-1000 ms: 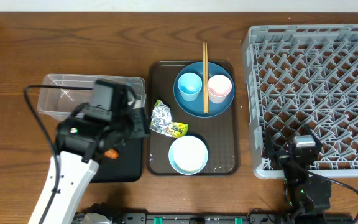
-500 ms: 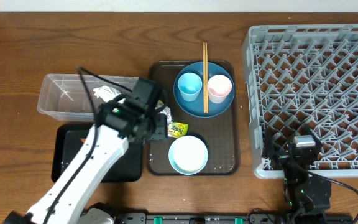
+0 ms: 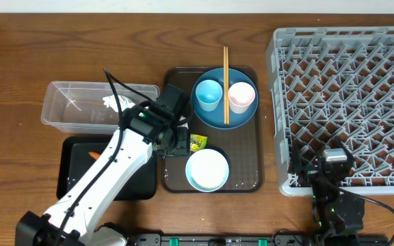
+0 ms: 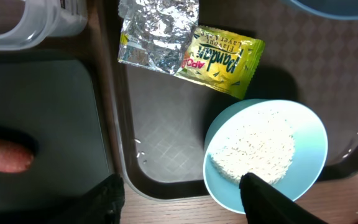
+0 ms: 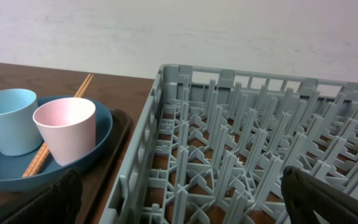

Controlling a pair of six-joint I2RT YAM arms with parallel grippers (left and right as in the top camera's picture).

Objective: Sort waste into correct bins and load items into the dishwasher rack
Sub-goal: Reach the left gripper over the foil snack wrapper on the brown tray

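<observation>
The left fingers (image 3: 178, 143) hang partly open and empty over the brown tray (image 3: 245, 157), close by the foil wrapper (image 4: 185, 46), which lies on that tray between the clear tub (image 3: 67, 113) and the light blue bowl (image 4: 309, 155) with rice bits (image 4: 253, 149) inside. The carrot piece (image 4: 5, 155) lies in the black tray (image 4: 48, 124), and a white napkin (image 3: 118, 102) in the clear tub. The right fingers (image 3: 334, 156) stand wide apart, holding nothing, at the near edge of the grey rack (image 3: 347, 68); the light blue cup (image 3: 208, 93), the pink cup (image 3: 241, 96) and the chopsticks (image 3: 226, 68) rest on the blue plate (image 3: 214, 116).
</observation>
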